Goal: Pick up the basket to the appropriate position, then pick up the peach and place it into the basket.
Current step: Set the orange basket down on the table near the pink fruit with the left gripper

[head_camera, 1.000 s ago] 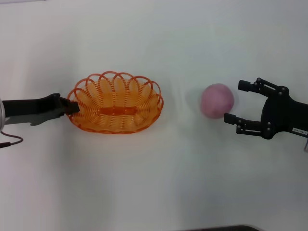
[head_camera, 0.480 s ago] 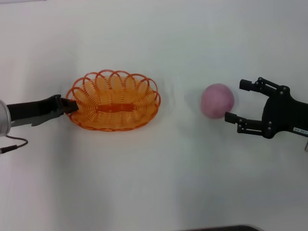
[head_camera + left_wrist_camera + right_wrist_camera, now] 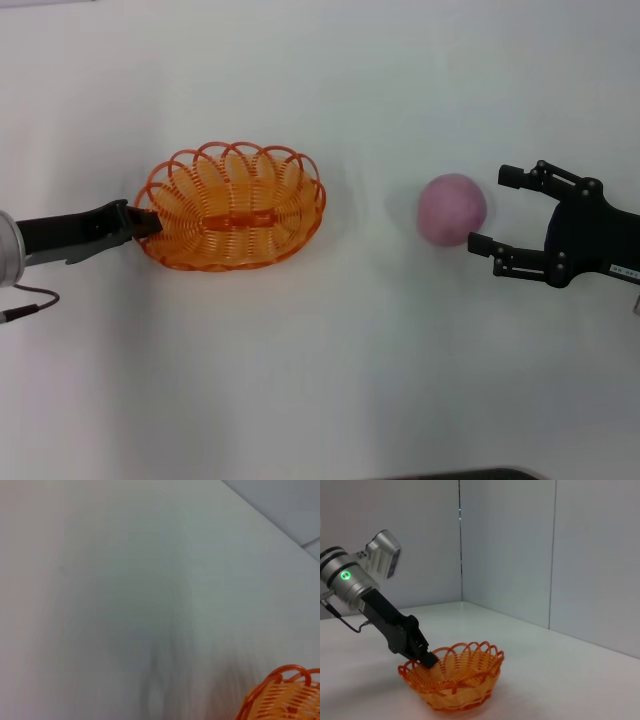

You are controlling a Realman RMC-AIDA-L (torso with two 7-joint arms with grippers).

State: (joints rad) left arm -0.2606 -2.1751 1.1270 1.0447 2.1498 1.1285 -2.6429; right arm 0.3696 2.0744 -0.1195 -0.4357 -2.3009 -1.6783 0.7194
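The orange looped basket [image 3: 232, 207] sits left of centre in the head view. My left gripper [image 3: 146, 222] is shut on its left rim and holds that end low, so the basket tilts; the right wrist view shows the basket [image 3: 452, 682] and the left gripper [image 3: 427, 659] on its rim. A part of the basket's rim shows in the left wrist view [image 3: 280, 695]. The pink peach [image 3: 452, 208] lies on the white table [image 3: 330, 360] to the right. My right gripper [image 3: 490, 210] is open just right of the peach, its fingers astride the fruit's right side, apart from it.
Grey wall panels [image 3: 520, 550] stand behind the table in the right wrist view. A thin cable [image 3: 25, 305] hangs by my left arm at the left edge.
The basket has moved slightly left and away and tilted more, its left rim lowered by my left gripper. The right gripper and the peach have not moved.
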